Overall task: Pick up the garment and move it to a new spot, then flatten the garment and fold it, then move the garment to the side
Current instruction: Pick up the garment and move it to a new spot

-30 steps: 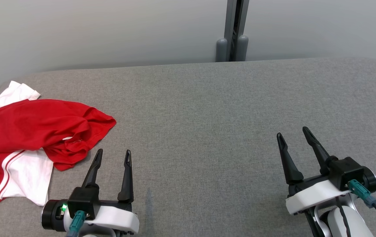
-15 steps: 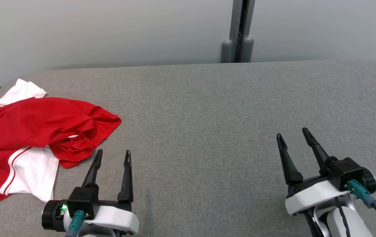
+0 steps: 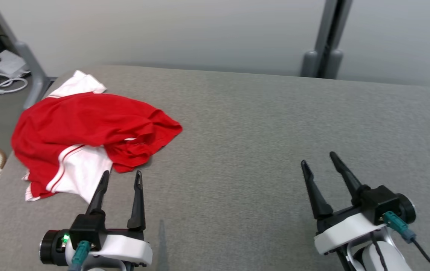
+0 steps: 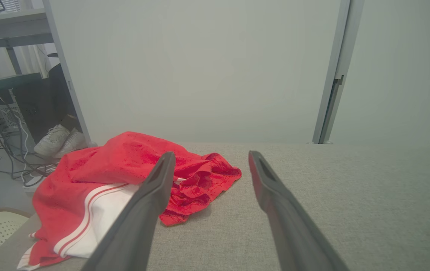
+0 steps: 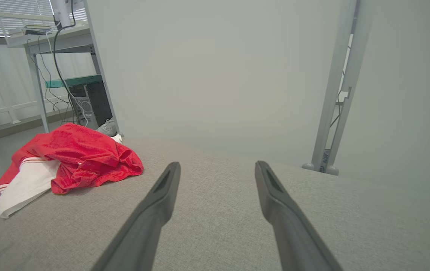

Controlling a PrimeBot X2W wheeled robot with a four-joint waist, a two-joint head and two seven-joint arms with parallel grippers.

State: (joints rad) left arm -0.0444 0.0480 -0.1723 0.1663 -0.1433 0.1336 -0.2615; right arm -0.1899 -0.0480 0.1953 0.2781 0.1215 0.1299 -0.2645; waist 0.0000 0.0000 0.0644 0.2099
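Red and white shirt (image 3: 87, 120) lies in a crumpled heap at the left end of the grey desk (image 3: 256, 131). It looks soft, light and floppy, so pinch a raised fold near its edge. The left end effector (image 3: 122, 174) waits just beside it, and the right end effector (image 3: 318, 158) is far off. Both are spread apart and empty.

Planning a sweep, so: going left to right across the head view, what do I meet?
Floor cables → red and white garment → right end effector. The left end effector stands in front of the garment's near edge, so I leave it unplaced.
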